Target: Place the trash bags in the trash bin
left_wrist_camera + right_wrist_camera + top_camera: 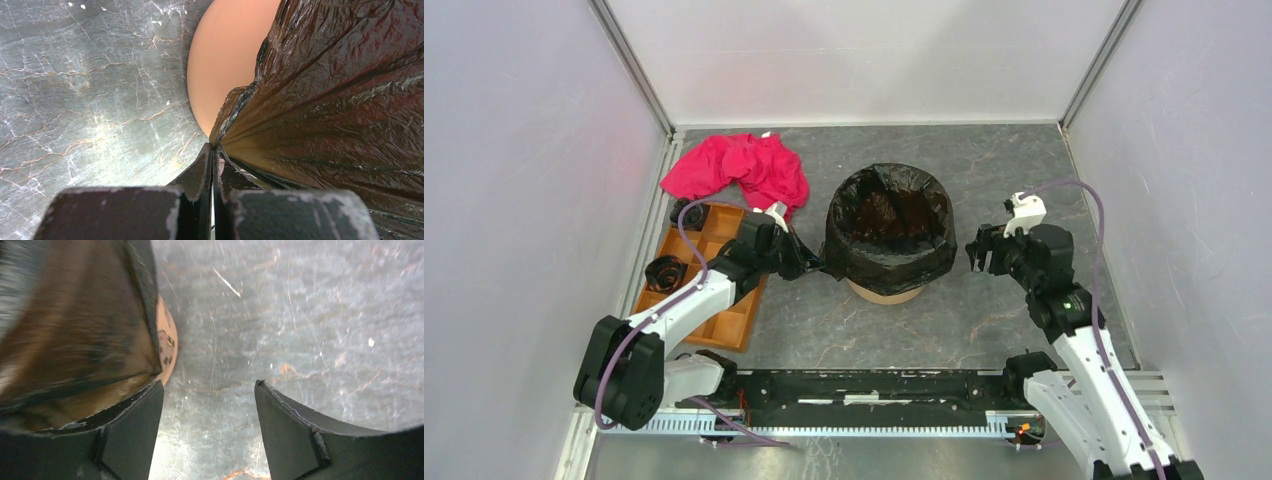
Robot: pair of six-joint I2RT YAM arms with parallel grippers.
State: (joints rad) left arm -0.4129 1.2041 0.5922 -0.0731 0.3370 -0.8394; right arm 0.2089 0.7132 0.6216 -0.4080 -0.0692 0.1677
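The trash bin (886, 292) stands mid-table, a round orange bucket. The black trash bag (890, 222) lines it, its mouth folded over the rim and hanging down the sides. My left gripper (816, 267) is at the bin's left side, shut on a fold of the bag's hanging edge. In the left wrist view, the left gripper (213, 148) pinches the bag (340, 100), which fans out taut from the tips, with the bin's wall (225, 60) behind. My right gripper (977, 256) is open just right of the bin. The right wrist view shows the right gripper (209, 384) holding nothing, beside the bag (70, 330).
A red cloth (742, 170) lies at the back left. An orange-brown compartment tray (724, 325) sits under my left arm, with small dark rolls (667, 271) in it. Enclosure walls close in on three sides, and a black rail (874, 385) runs along the near edge.
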